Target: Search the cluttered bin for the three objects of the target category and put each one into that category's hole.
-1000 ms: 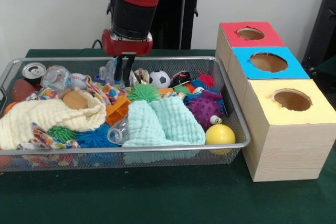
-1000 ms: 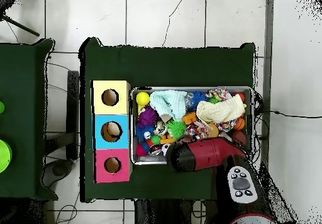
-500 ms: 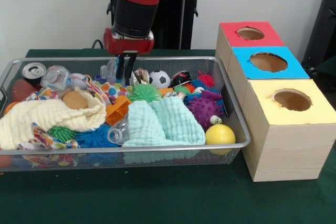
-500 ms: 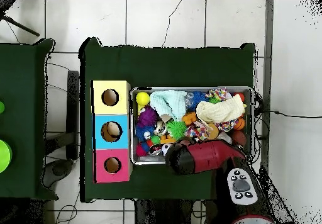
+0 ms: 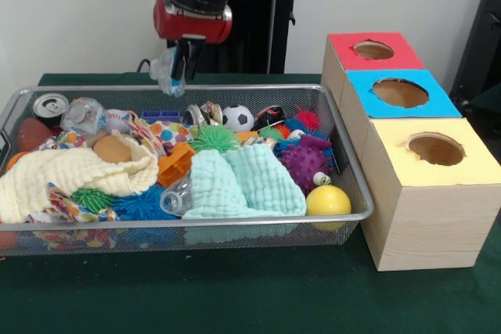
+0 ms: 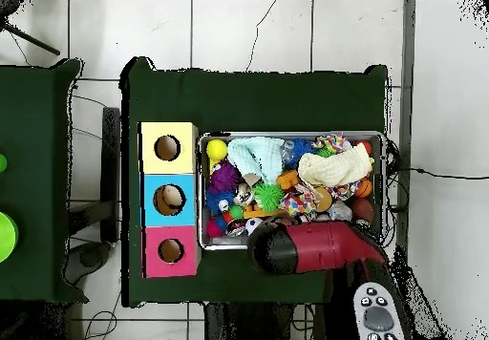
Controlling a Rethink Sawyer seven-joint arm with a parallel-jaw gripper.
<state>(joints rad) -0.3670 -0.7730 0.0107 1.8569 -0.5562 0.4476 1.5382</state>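
Observation:
My gripper [image 5: 181,74] hangs above the back rim of the wire mesh bin [image 5: 196,223], shut on a crumpled clear plastic piece [image 5: 165,70] that sticks out to the left of the fingers. The piece is clear of the clutter below. More crumpled clear plastic [image 5: 82,113] lies at the bin's back left next to a drinks can [image 5: 50,105], and a clear bottle [image 5: 176,196] lies by the mint cloth [image 5: 235,181]. In the overhead view the red arm [image 6: 315,248] covers the gripper and the bin's lower edge.
Right of the bin stands a wooden box with a red hole [image 5: 374,50], a blue hole [image 5: 401,93] and a yellow hole [image 5: 435,149]. The bin also holds a cream cloth [image 5: 70,174], a yellow ball [image 5: 328,200], a soccer ball [image 5: 238,118] and a purple spiky ball [image 5: 304,163].
The gripper has risen from among the things at the bin's back to above the rim, bringing the clear plastic piece up with it.

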